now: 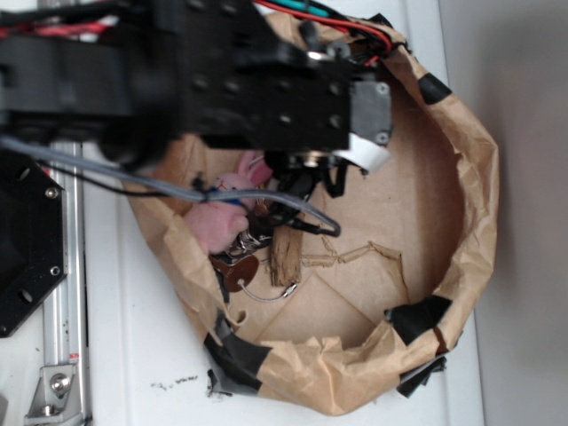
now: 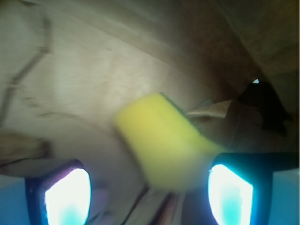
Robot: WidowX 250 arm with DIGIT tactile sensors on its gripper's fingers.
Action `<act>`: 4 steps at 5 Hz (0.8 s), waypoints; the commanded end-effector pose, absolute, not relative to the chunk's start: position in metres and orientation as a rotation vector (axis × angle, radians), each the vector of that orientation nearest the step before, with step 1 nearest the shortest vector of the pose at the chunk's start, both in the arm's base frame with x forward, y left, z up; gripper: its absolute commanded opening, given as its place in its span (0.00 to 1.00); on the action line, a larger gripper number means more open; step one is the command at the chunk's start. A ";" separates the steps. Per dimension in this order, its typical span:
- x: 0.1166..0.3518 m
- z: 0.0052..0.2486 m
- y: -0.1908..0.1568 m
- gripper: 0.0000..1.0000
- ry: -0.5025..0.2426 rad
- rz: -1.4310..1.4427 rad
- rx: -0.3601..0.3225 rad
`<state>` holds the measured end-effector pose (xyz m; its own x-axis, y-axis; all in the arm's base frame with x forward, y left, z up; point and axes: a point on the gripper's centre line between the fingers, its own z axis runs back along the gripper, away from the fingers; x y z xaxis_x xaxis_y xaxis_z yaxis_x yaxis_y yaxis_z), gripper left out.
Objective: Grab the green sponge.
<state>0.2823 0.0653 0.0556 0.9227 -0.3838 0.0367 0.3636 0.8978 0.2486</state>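
The green sponge (image 2: pixel 161 140) is a yellow foam block with a thin dark green layer along its far edge, blurred in the wrist view. It lies on the brown cardboard floor below and ahead of my gripper's (image 2: pixel 150 196) two wide-apart fingers. It is nearer the right finger (image 2: pixel 232 194) than the left finger (image 2: pixel 68 197), and I cannot tell whether it touches the right one. The gripper is open. In the exterior view the black arm (image 1: pixel 222 71) covers the sponge and most of the gripper.
A crumpled brown paper wall (image 1: pixel 470 222) patched with black tape (image 1: pixel 417 315) rings the workspace. Inside at the left lie a pink bunny (image 1: pixel 217 222), a wooden piece (image 1: pixel 286 257) and a dark brown object with a wire ring (image 1: pixel 238 271). A metal rail (image 1: pixel 67 293) runs outside on the left.
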 end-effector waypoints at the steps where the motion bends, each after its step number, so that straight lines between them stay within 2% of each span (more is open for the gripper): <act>1: 0.309 0.063 0.088 1.00 -0.130 -0.367 0.246; 2: 0.313 0.049 0.081 1.00 -0.103 -0.400 0.225; 3: 0.314 0.034 0.075 1.00 -0.052 -0.442 0.258; 4: 0.316 0.031 0.078 0.00 -0.042 -0.424 0.260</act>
<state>0.3070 0.0797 0.0240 0.9169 -0.3970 -0.0399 0.3949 0.8885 0.2336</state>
